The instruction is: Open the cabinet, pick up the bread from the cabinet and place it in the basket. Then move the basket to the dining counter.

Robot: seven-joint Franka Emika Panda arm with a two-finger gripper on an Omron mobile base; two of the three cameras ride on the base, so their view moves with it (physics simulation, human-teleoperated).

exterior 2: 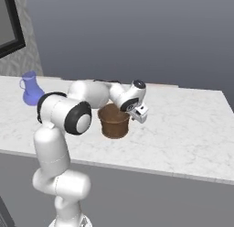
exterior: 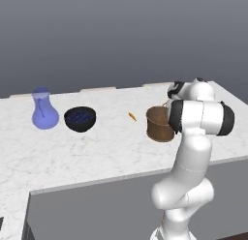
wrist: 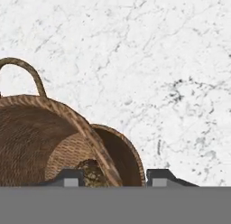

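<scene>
Currently the basket [exterior: 159, 124] stands upright on the white marble bench [exterior: 97, 147], with the bread [wrist: 92, 172] lying inside it on the woven bottom. At the 3 o'clock edge of the basket rim in the hand view, the tool [wrist: 116, 178] has one fingertip [wrist: 67, 178] inside the wall and the other outside, set apart and not visibly pressing the rim. At 9 o'clock from the basket in the left base view sit a small orange item [exterior: 131, 116], a black bowl [exterior: 80, 118] and a blue jug [exterior: 44, 109].

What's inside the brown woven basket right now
In the hand view, the brown woven basket holds a dark brownish lump at its bottom, probably the bread; the rim and tool fingertips cover part of it.
</scene>
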